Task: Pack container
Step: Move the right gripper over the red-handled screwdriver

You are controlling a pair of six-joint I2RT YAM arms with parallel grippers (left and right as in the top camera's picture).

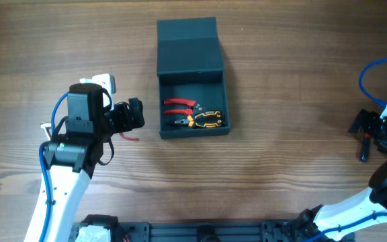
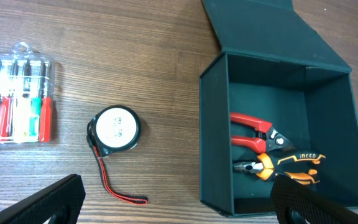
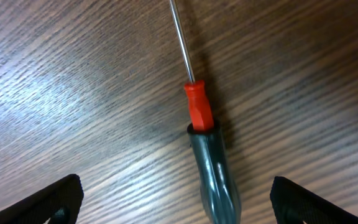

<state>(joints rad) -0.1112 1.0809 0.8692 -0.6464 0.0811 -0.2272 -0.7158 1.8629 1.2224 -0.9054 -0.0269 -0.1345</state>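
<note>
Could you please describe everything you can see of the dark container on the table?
The container is a dark teal-grey, matte rectangular box that looks like stiff card or plastic. Its hinged flap lid, of the same colour, is folded back on the far side, so the box stands open. It rests upright on the wooden table, near the middle. On its floor lie red-handled cutters and orange-and-black pliers, close to the near wall.

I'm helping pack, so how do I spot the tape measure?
Find the dark open container on the wooden table. Just left of it, outside, lies the tape measure. It's the only round thing: black, white-faced, with a red cord, unlike the flat clear screwdriver pack.
</note>
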